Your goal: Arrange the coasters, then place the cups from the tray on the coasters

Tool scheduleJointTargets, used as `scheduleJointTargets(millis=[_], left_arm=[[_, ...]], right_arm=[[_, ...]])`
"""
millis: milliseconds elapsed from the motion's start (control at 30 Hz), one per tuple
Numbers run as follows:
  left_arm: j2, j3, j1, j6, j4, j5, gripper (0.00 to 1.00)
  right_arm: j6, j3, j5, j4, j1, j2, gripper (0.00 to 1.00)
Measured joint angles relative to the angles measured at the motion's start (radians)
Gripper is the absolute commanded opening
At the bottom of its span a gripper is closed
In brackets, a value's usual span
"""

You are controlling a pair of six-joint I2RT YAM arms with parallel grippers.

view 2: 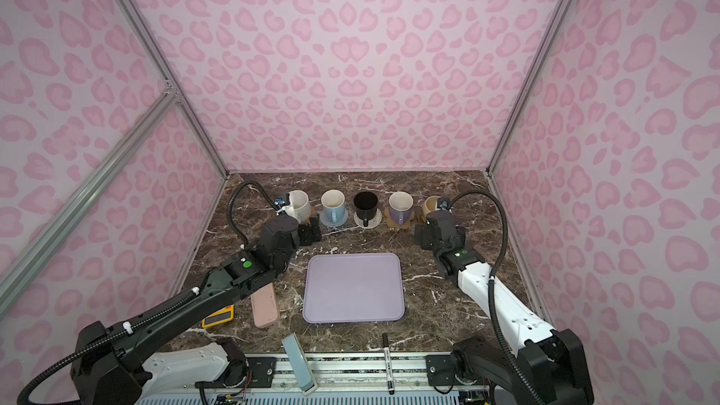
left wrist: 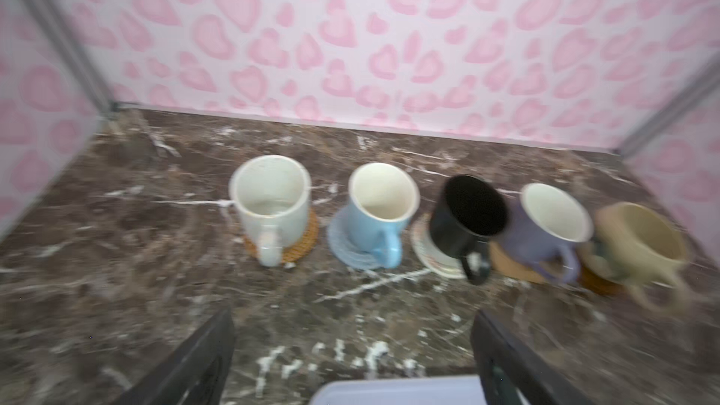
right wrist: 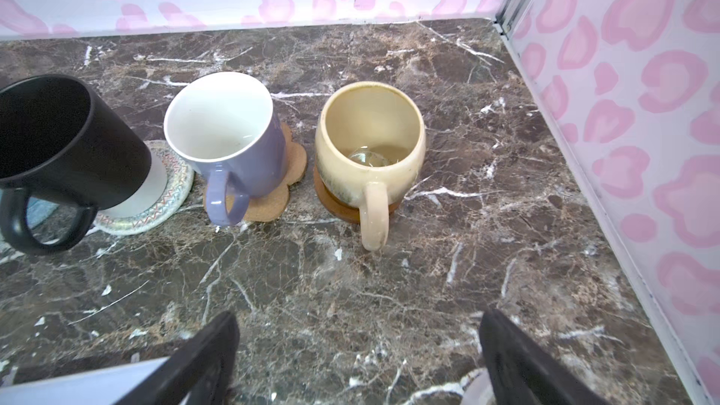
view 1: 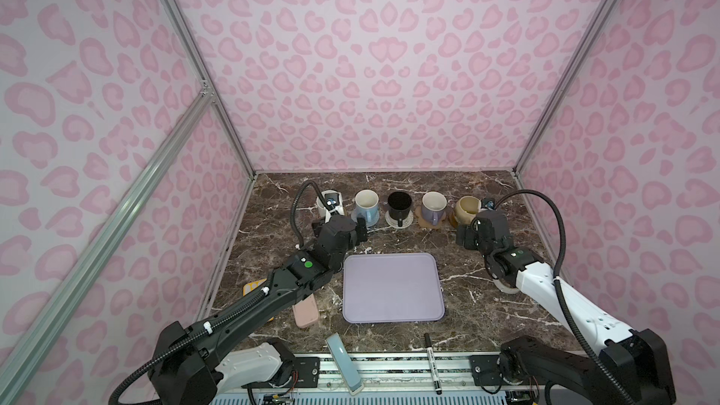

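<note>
Left hand (left wrist: 352, 325) and right hand (right wrist: 360, 325) are both hanging wide open, gripping nothing. Five cups (view 1: 399, 204) are sitting on coasters (view 1: 390, 221) along the counter's (view 1: 487, 305) far edge.

No lettering can be read anywhere in the scene. A white marker pen (view 1: 431, 361) lying at the front of the marble-patterned table (view 1: 467, 305) carries a line of dark print along its barrel, visible in both top views, but the characters are too small to make out.
</note>
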Motion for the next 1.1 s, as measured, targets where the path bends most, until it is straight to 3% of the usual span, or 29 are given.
scheduleJointTargets(millis=[133,300,467,633,733,900,1100], left_arm=[[-0.095,-0.161,0.094,0.087,0.097,-0.13,1.0],[-0.186,-0.315,0.226,0.155,0.208,-0.2,0.97],[-0.153,-0.396,0.34,0.212,0.356,-0.212,0.97],[-0.085,-0.474,0.461,0.23,0.494,-0.128,0.97],[-0.054,-0.562,0.534,0.293,0.631,0.007,0.97],[0.029,-0.565,0.589,0.332,0.785,0.17,0.97],[0.181,-0.563,0.675,0.317,0.9,0.27,0.97]], right_arm=[[-0.07,-0.073,0.031,0.122,-0.007,-0.007,0.95],[-0.131,-0.177,0.048,0.267,-0.09,0.014,0.95],[-0.15,-0.309,0.026,0.512,-0.2,0.042,0.94],[-0.198,-0.366,0.003,0.7,-0.221,0.086,0.94],[-0.212,-0.391,0.002,0.817,-0.225,0.158,0.93],[-0.235,-0.396,-0.016,0.958,-0.235,0.24,0.94],[-0.237,-0.41,-0.056,1.098,-0.251,0.356,0.95]])
